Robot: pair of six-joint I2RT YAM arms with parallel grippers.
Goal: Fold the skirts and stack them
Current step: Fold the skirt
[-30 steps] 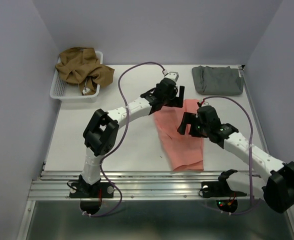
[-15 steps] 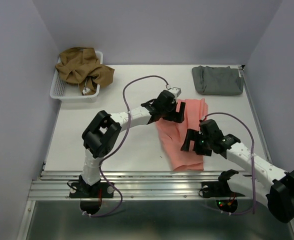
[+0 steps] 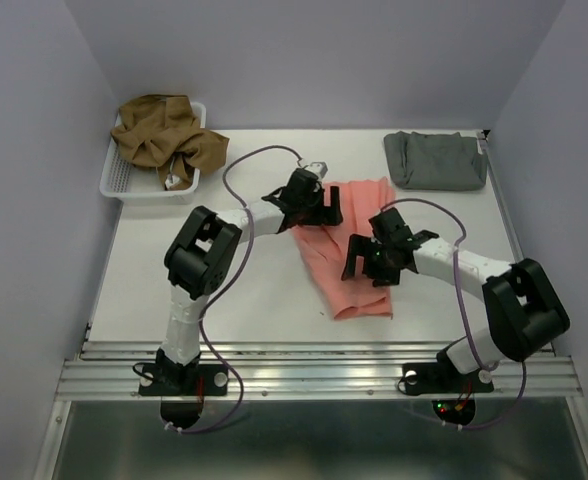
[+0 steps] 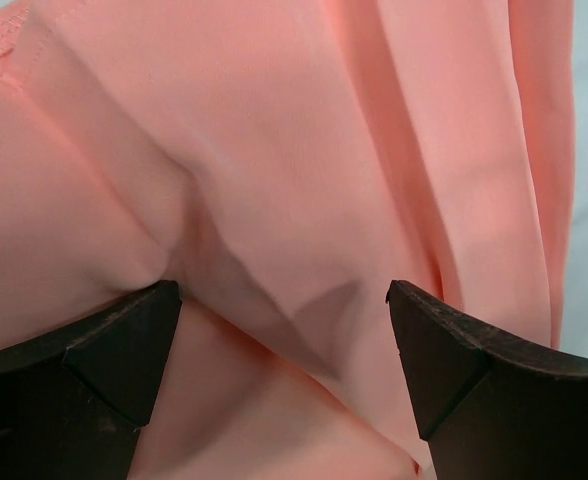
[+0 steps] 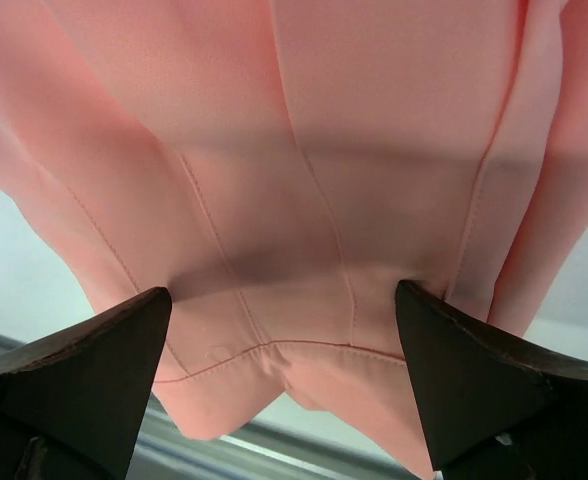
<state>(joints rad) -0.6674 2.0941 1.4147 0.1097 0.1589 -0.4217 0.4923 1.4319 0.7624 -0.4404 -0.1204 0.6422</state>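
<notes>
The salmon-pink skirt (image 3: 330, 268) lies as a long strip in the middle of the table and fills both wrist views (image 4: 304, 150) (image 5: 304, 150). My left gripper (image 3: 316, 206) (image 4: 284, 345) is open, its fingers spread and pressing on the skirt's far end. My right gripper (image 3: 366, 262) (image 5: 284, 350) is open, its fingers spread on the cloth near the hem at the near end. The grey skirt (image 3: 434, 160) lies folded at the back right. The olive-brown skirt (image 3: 159, 135) is bunched in the basket.
The white mesh basket (image 3: 114, 185) stands at the back left. A metal rail (image 3: 304, 365) runs along the table's near edge, close to the pink skirt's near end. Purple walls enclose the left, back and right.
Both grippers have moved left and nearer, coming down onto the pink skirt. The skirt has slid left with them and now lies slanted, its far end spread toward the left.
</notes>
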